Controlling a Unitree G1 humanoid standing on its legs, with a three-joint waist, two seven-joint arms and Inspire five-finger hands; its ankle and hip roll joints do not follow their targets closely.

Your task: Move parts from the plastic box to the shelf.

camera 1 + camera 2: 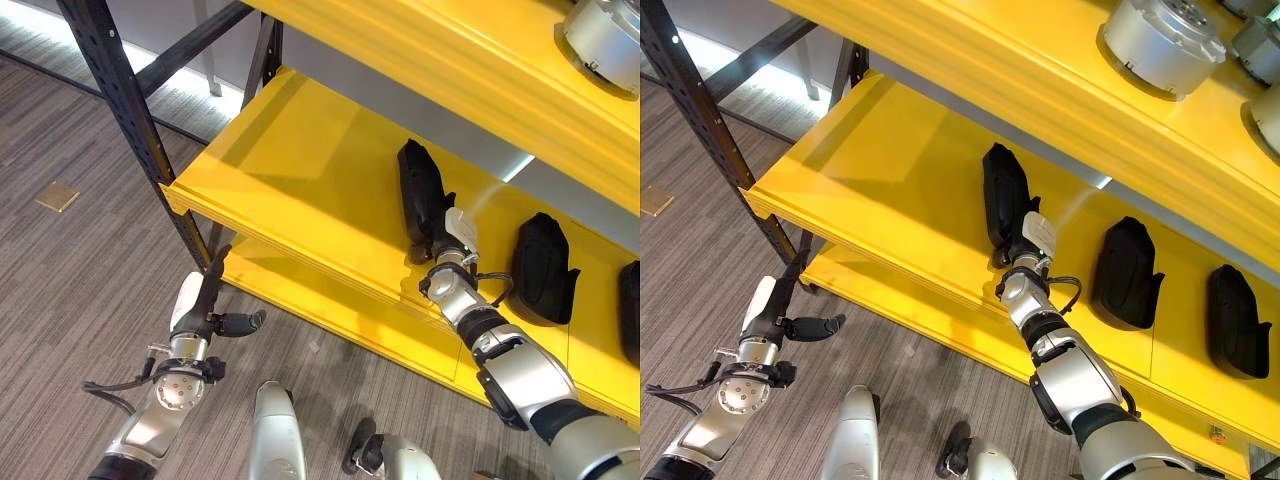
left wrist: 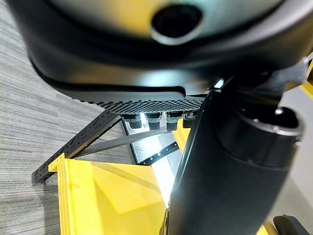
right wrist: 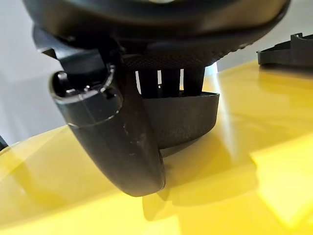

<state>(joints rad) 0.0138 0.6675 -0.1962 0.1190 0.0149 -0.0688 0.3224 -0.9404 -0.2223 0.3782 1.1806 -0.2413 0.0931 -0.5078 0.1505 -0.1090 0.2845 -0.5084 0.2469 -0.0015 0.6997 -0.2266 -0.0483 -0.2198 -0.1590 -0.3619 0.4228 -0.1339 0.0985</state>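
Observation:
My right hand [image 1: 422, 195] reaches onto the middle yellow shelf [image 1: 300, 170] and lies over a black shell-shaped part [image 3: 181, 122] that rests on the board. In the right wrist view the thumb [image 3: 117, 142] stands in front of the part's rim and the fingers run down behind it, so the hand pinches the part. My left hand [image 1: 205, 300] hangs low in front of the shelf's left corner, above the carpet. Its fingers point forward, nearly level, its thumb sticks out sideways, and it holds nothing.
Two more black parts [image 1: 541, 268] [image 1: 1237, 320] lie further right on the same shelf. Round silver motors [image 1: 1165, 40] sit on the shelf above. A black perforated post [image 1: 125, 100] carries the shelf's left corner. A brass floor plate [image 1: 57, 196] lies in the grey carpet.

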